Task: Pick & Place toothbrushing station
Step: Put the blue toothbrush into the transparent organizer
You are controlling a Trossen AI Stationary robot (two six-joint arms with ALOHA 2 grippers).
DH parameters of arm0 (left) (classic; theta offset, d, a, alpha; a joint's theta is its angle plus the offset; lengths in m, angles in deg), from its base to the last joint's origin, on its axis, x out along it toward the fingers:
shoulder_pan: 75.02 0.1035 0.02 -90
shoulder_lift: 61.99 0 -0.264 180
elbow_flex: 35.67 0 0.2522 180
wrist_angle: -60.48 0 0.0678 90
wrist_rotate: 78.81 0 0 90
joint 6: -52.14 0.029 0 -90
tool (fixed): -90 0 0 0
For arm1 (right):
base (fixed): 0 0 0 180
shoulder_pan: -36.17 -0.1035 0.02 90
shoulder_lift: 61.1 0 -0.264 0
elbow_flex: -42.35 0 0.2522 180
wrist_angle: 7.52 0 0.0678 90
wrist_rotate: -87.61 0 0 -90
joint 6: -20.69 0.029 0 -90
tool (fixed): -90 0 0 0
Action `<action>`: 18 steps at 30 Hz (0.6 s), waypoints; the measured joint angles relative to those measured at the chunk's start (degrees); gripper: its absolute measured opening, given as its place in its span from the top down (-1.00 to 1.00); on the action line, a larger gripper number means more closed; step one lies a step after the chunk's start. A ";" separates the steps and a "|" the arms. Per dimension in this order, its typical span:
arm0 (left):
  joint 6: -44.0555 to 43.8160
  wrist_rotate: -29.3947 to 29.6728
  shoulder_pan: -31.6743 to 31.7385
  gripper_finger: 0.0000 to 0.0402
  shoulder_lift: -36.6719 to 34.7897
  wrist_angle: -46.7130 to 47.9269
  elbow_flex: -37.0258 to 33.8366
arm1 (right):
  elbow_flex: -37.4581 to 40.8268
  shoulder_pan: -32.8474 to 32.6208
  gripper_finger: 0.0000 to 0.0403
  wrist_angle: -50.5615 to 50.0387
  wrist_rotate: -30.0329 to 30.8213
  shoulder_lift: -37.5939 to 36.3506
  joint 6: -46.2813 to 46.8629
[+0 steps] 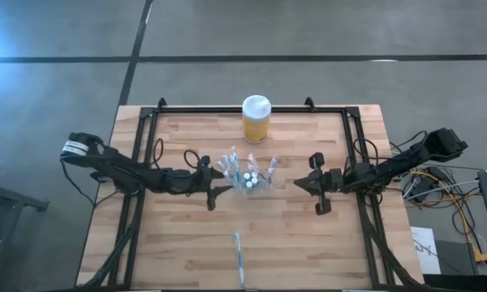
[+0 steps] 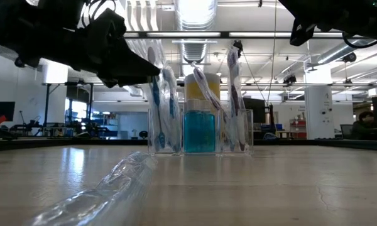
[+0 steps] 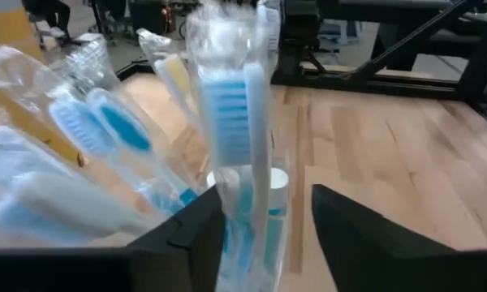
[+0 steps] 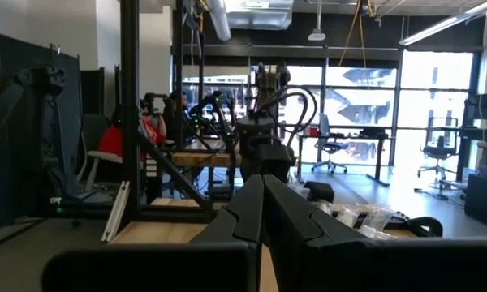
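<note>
1. Looking at your left gripper (image 1: 221,183): its jaws stand parted around a wrapped toothbrush (image 3: 237,138) in the toothbrushing station (image 1: 249,180), likely releasing it.
2. Your right gripper (image 1: 302,184) waits beside the station, clenched and empty.
3. You find the station mid-table, before the yellow jar (image 1: 256,119).

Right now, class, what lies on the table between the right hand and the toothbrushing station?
Nothing: in the high view, only bare wood separates the right hand from the toothbrushing station.
</note>
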 joint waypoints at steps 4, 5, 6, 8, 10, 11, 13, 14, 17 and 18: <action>-1.87 -0.11 0.00 -0.08 -4.84 6.80 0.04 | 0.00 -0.02 0.96 -0.26 0.00 0.00 -0.23; -2.63 -0.28 0.00 -0.12 -6.34 8.96 0.04 | 0.00 -0.02 0.96 -0.24 0.00 0.00 -0.32; -3.20 -0.33 -0.01 -0.14 -8.09 11.26 0.04 | 0.00 -0.02 0.96 -0.29 0.00 0.00 -0.33; -4.59 -1.26 -0.07 -0.19 -12.00 16.79 0.04 | 0.00 -0.02 0.96 -0.31 0.00 0.00 -0.85; -5.03 -3.63 -0.12 -0.21 -16.37 23.21 0.04 | 0.00 -0.02 0.96 -0.34 0.00 0.00 -1.50; -5.07 -5.04 -0.17 -0.22 -18.67 26.48 0.04 | 0.00 -0.02 0.96 -0.36 -0.02 0.00 -1.66; -5.08 -7.74 -0.29 -0.22 -23.51 31.83 0.04 | 0.00 -0.02 0.96 -0.89 -0.02 0.00 -1.73; -4.94 -9.33 -0.36 -0.22 -26.03 34.35 0.04 | 0.00 -0.02 0.96 -1.45 -0.02 0.00 -1.75; -2.48 -14.96 -0.67 -0.21 -34.16 40.74 0.04 | 0.00 -0.02 0.96 -3.36 -0.02 0.00 -0.98; -1.32 -16.23 -0.88 -0.20 -37.13 42.57 0.04 | 0.00 -0.02 0.96 -4.39 -0.04 0.00 0.28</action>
